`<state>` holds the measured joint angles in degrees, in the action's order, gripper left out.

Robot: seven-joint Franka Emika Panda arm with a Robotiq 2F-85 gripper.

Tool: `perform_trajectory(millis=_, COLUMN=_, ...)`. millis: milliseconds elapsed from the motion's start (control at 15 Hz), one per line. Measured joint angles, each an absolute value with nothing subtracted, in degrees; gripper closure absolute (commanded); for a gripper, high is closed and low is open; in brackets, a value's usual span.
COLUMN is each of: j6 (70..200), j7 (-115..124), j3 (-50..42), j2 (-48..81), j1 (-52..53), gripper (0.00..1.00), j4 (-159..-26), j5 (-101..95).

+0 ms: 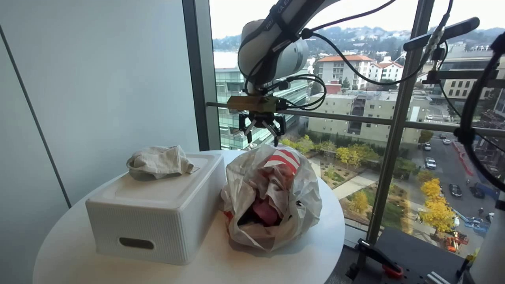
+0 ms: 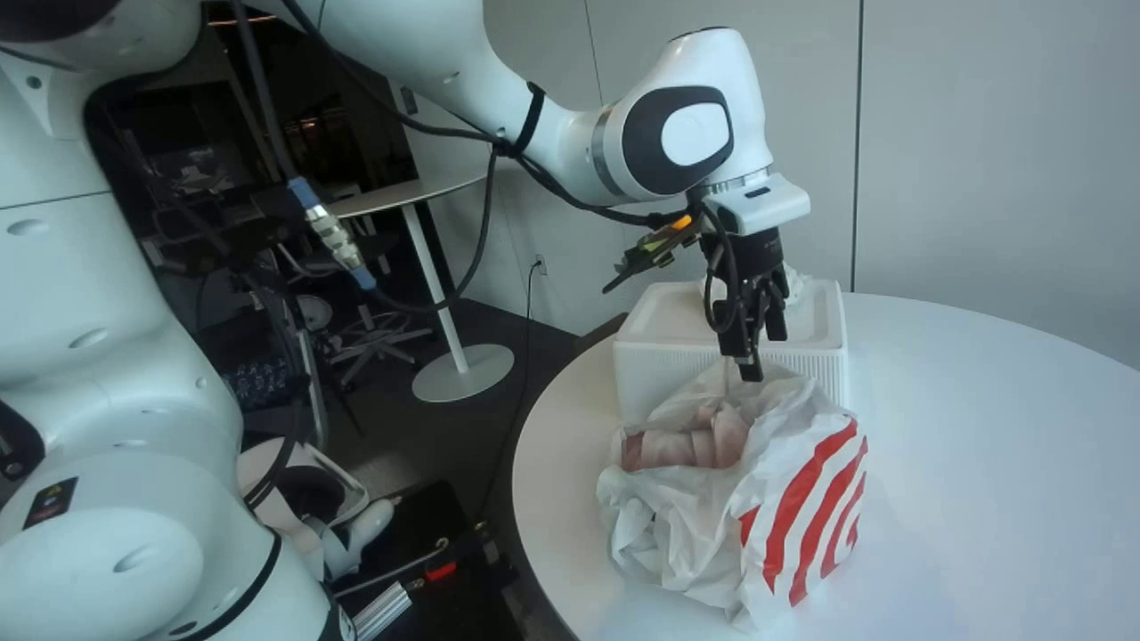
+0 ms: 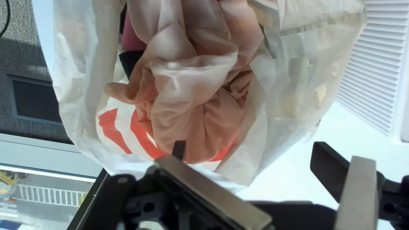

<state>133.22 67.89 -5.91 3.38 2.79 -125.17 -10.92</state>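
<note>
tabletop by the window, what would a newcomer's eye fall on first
Likely the crumpled white plastic bag with red stripes, gaping on the round table with pinkish cloth in its mouth. Beside it, a ribbed white box bears a crumpled pale cloth on top. Empty jaws hang open near the bag's rim.

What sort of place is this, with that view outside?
Probably an upper-floor office or lab: a tall, metal-framed glass window looks down on a grey street, and a pale, round-based pedestal table stands beyond a white, jointed robot arm.
</note>
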Motion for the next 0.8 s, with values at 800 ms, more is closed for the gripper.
perform_trajectory(millis=800, j6=138.0, j7=56.8, j3=2.6, j2=7.4, j1=4.3, gripper=0.0, j4=-109.3, j5=-15.2)
